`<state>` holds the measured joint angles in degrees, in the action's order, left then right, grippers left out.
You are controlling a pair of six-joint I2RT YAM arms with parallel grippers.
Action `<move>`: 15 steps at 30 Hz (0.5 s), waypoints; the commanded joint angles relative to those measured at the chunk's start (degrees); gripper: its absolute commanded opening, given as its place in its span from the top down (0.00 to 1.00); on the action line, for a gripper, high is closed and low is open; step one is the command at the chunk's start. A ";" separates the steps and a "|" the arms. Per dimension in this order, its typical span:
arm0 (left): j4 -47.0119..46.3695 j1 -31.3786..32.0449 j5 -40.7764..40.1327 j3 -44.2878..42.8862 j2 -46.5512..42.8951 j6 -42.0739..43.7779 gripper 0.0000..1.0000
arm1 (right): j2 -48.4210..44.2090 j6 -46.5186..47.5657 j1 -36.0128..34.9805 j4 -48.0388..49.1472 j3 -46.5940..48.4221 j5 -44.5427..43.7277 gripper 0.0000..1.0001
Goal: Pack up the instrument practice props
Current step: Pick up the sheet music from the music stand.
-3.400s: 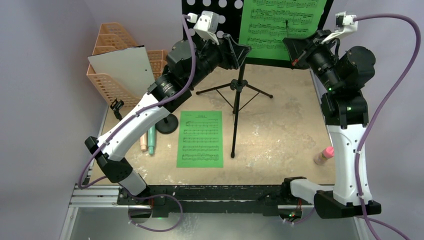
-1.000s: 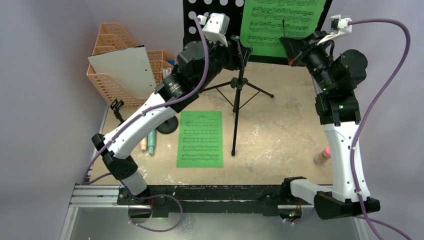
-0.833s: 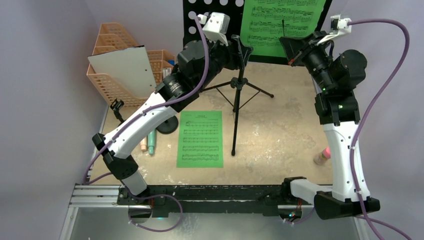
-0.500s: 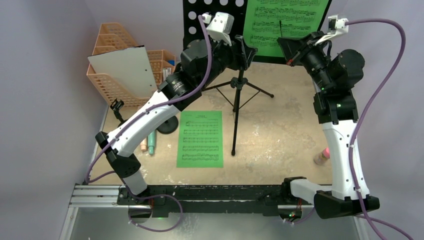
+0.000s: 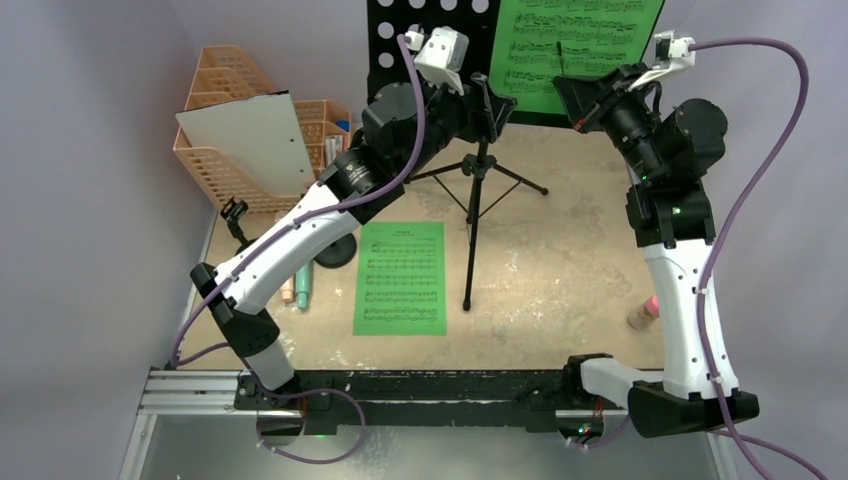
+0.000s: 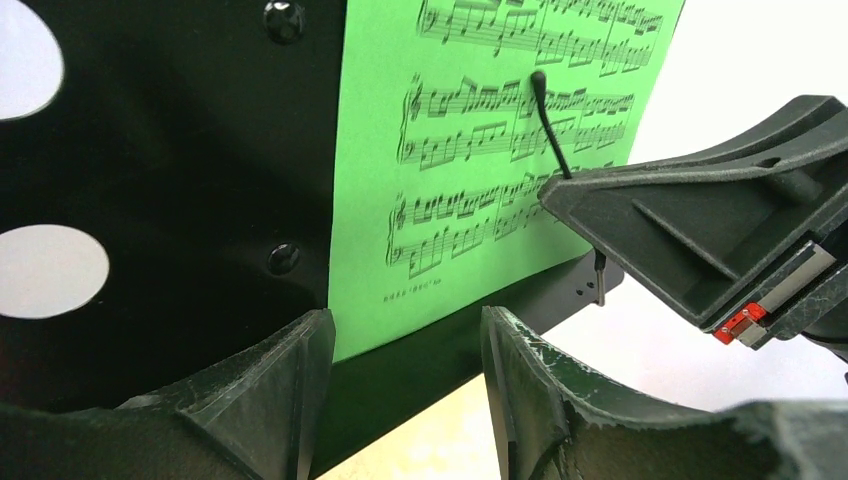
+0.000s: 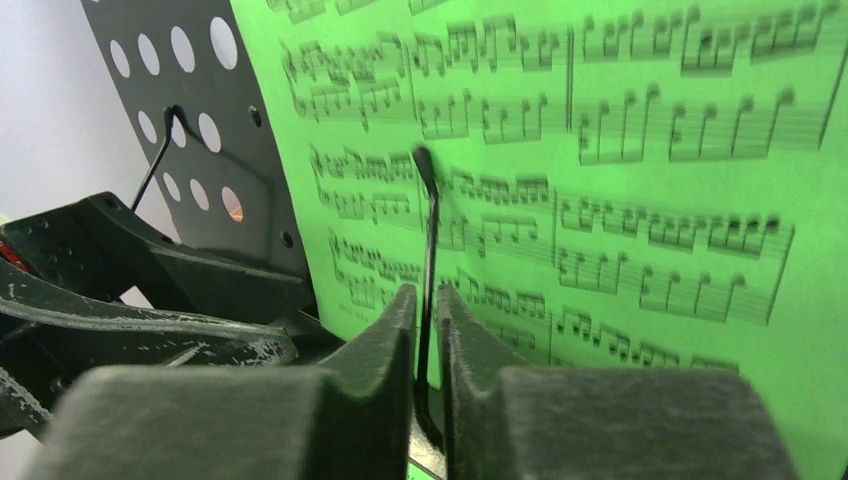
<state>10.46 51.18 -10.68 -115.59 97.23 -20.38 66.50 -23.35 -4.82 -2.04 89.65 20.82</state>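
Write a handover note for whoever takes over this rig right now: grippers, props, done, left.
Left gripper: open, empty, at the lower ledge of the music desk.
Right gripper: nearly closed around the desk's wire page retainer; a firm pinch cannot be told.
Props: one green page on the desk, atop the tripod; second page flat on the table; pink and mint microphones and a round-based holder near its left edge.
Done: nothing packed.
Left: everything; free the desk page first, probably.

Right gripper (image 5: 572,98) at the thin black wire (image 5: 562,58) on the green sheet-music page (image 5: 600,35), left gripper (image 5: 493,100) close beside.
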 commanded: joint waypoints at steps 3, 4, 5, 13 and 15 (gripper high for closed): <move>-2.65 -0.79 -1.87 2.65 -4.04 1.05 0.41 | -0.64 1.05 0.34 -4.59 1.43 -1.34 0.70; -2.86 -0.80 -1.32 2.93 -4.47 0.98 0.41 | -0.92 1.36 0.34 -5.56 1.86 -1.90 0.66; -3.04 -0.69 -0.83 3.30 -4.89 0.84 0.41 | -1.31 1.68 0.34 -6.33 2.38 -2.38 0.63; -5.53 -0.43 2.01 6.26 -7.94 0.21 0.41 | -3.37 4.06 0.35 -14.14 8.13 -5.51 0.47; -6.09 -0.40 3.31 6.26 -8.02 -0.06 0.41 | -3.61 4.09 0.34 -16.50 9.83 -7.81 0.45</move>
<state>8.16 50.76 -10.04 -109.71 91.92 -20.36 64.84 -20.75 -4.75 -14.48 94.94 16.99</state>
